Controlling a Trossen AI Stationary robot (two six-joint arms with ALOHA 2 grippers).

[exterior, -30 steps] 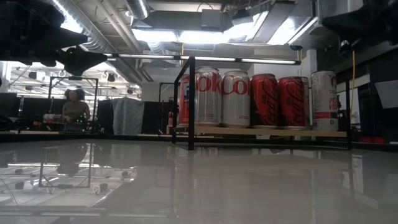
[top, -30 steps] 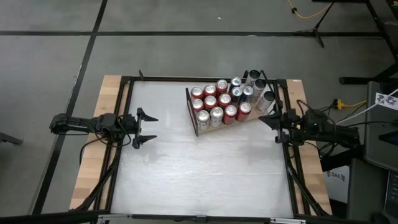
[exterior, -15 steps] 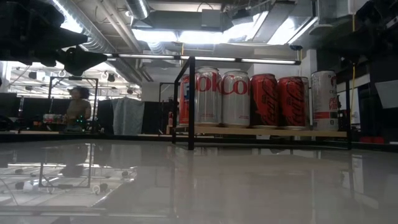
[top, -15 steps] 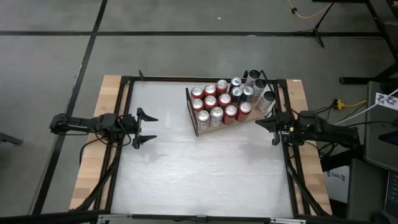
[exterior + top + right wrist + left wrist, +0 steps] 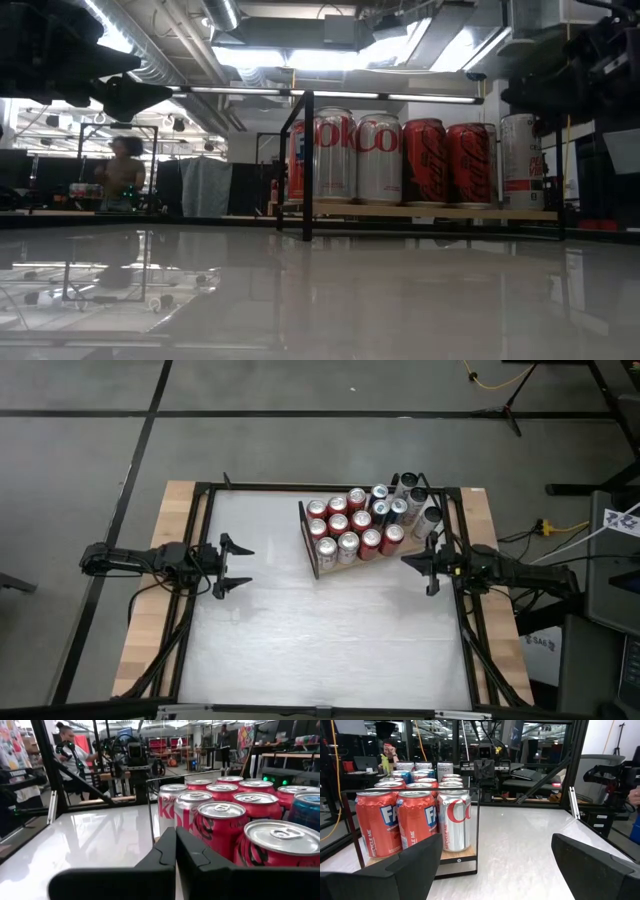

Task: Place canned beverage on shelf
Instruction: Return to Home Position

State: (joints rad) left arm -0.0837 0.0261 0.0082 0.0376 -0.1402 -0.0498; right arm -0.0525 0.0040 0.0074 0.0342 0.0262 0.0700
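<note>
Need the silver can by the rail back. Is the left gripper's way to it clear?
Likely not head-on: the rail stands between the open left gripper and the can; from above looks free.

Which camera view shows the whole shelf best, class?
The high view: the entire shelf, dark rail included, lies in sight under the cans. The low view shows only its front edge; the left wrist view one railed corner; the right wrist view mostly cans.
</note>
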